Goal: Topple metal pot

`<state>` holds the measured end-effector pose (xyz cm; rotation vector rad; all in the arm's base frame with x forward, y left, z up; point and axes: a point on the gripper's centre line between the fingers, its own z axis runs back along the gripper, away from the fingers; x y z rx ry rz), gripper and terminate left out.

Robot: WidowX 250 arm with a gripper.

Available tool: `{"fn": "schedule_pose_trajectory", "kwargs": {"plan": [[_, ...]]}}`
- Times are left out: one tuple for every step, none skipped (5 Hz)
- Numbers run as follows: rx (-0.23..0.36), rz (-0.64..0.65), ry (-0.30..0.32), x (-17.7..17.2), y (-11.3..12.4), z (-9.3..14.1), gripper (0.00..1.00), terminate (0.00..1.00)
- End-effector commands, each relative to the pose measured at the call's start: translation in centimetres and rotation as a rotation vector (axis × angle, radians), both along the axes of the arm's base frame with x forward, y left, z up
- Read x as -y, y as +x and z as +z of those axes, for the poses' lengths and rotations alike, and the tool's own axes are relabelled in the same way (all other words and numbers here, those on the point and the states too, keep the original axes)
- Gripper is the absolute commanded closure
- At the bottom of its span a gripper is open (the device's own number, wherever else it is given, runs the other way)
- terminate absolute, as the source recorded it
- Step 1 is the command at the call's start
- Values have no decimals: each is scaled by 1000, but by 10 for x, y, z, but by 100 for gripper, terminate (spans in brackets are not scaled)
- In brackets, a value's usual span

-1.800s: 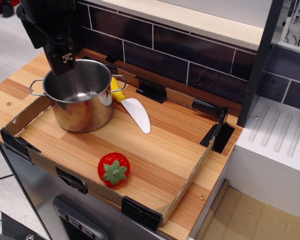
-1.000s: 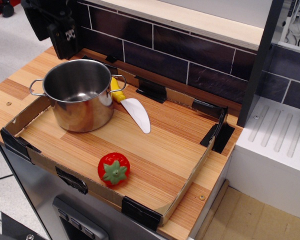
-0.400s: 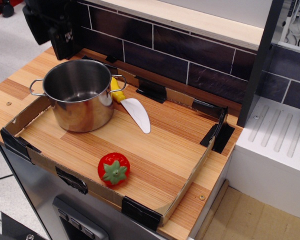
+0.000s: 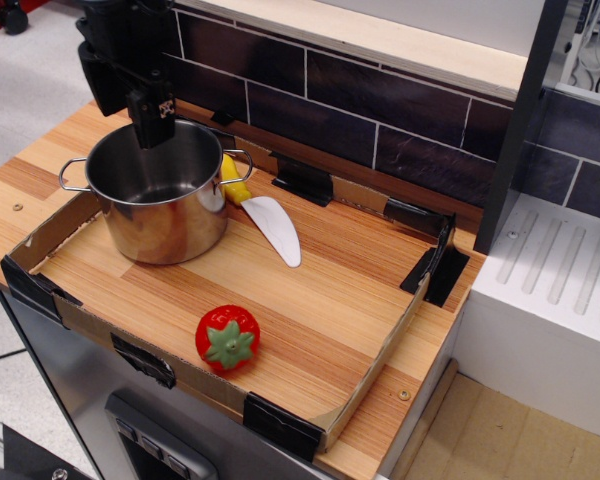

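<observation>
The metal pot [image 4: 165,225] is shiny steel with two wire loop handles. It stands upright and empty at the back left of the cardboard-edged wooden tray [image 4: 380,360]. My black gripper [image 4: 152,128] hangs over the pot's far rim, its tip just above or inside the opening. The fingers read as one dark block, so I cannot tell whether they are open or shut. They hold nothing that I can see.
A white-bladed knife with a yellow handle [image 4: 275,228] lies right of the pot, its handle against the pot's side. A toy strawberry [image 4: 227,337] sits near the tray's front edge. A dark tiled wall [image 4: 380,110] runs behind; a white drainer [image 4: 550,290] stands to the right.
My gripper rose from the pot's rim to the back left, then came back right and down over the pot's far rim. The pot has not moved.
</observation>
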<state>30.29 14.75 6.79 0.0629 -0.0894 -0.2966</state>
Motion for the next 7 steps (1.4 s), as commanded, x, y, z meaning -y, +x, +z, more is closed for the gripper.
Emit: {"fn": "schedule_pose_trajectory", "kwargs": {"plan": [[25, 5, 28, -1, 1, 6, 100, 0], [27, -5, 31, -1, -1, 2, 100, 0], [36, -6, 47, -2, -1, 1, 100, 0], [73, -10, 74, -4, -3, 5, 100, 0], [136, -2, 131, -7, -7, 23, 100, 0], [189, -6, 190, -12, -13, 42, 100, 0], [254, 2, 233, -16, -20, 58, 100, 0]]}}
